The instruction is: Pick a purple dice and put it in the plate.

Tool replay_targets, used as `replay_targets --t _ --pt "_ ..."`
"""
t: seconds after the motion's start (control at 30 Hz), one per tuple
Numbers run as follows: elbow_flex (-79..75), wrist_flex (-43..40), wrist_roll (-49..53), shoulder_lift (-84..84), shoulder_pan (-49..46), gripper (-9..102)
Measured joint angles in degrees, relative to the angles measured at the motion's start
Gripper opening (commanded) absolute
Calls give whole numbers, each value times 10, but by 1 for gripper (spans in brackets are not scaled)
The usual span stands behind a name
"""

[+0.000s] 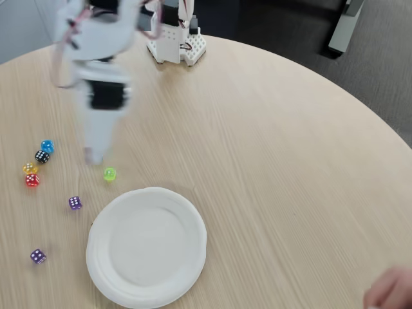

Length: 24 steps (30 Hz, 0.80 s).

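Round white paper plate (147, 248) at near table edge, bare, nothing delivered. Translucent purple dice (75, 203) just left of rim; second purple die (38, 257) farther left, both untouched. White two-finger gripper (94, 154), motion-blurred, hangs near lime-green die (110, 174); whether clenched or released, cannot tell. Placement remains.

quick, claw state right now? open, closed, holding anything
Claw: cannot be told; it is motion-blurred in the fixed view, tip low over the table near the green die. Whether it holds anything cannot be told either.
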<state>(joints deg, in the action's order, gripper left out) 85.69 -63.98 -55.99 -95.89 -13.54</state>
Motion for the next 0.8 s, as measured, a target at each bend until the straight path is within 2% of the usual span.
replay_targets --t 0.17,0.33,0.63,0.8 --pt "4 -71 -55 0 110 0" --pt "4 -90 -79 10 169 0" --pt "4 -90 -10 120 171 0" --pt "4 -47 48 120 110 0"
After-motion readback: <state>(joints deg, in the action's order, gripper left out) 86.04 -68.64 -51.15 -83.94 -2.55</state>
